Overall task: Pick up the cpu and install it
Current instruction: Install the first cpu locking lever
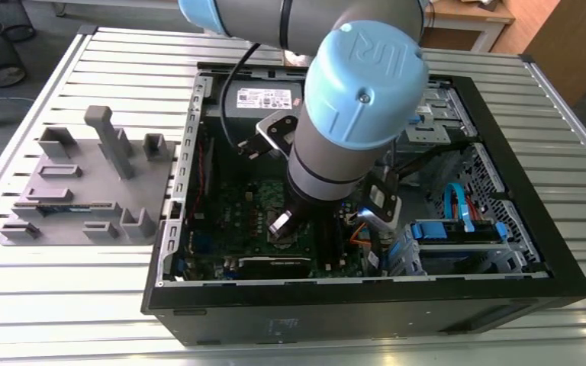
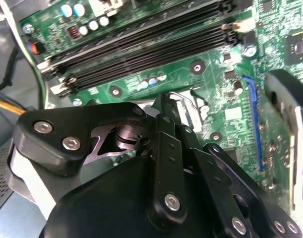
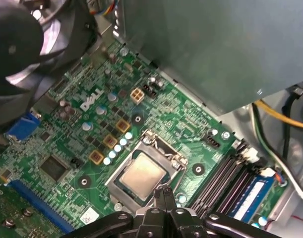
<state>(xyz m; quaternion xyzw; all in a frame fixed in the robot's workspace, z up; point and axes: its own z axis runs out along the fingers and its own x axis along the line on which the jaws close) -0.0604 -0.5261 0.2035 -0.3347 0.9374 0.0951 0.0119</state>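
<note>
First wrist view: the cpu (image 3: 141, 176) lies flat in its socket on the green motherboard (image 3: 57, 144), silvery top facing up and uncovered; the metal socket frame (image 3: 163, 144) runs along its edges. The gripper (image 3: 164, 193) hangs just beside one edge of the chip; its two black fingers are drawn narrow, pressed side by side with nothing between them. Whether the tips touch the chip or the frame I cannot tell. The black memory slots (image 3: 223, 176) lie near the socket, on the side away from the round black fan (image 3: 27, 44); the grey power supply box (image 3: 215, 44) rises past the board's edge, with yellow and black wires (image 3: 275, 110) beside it.

In the second wrist view the gripper (image 2: 162, 106) points down at the board, its dark linkage in front; the memory slots (image 2: 141, 44) run across beyond it; a long blue slot (image 2: 257, 119) lies on the board.

In the exterior view the arm (image 1: 359, 84) comes in from twelve o'clock and reaches down into the open computer case (image 1: 568, 278); the gripper (image 1: 283, 223) is low over the middle of the board. The power supply box (image 1: 257, 99) sits at twelve o'clock from it; blue cables (image 1: 456, 202) lie at three o'clock, toward the exterior view's right. A grey fixture tray (image 1: 79, 191) rests on the slatted table (image 1: 69, 320) at nine o'clock of the case, the exterior view's left, just beside the case wall.
</note>
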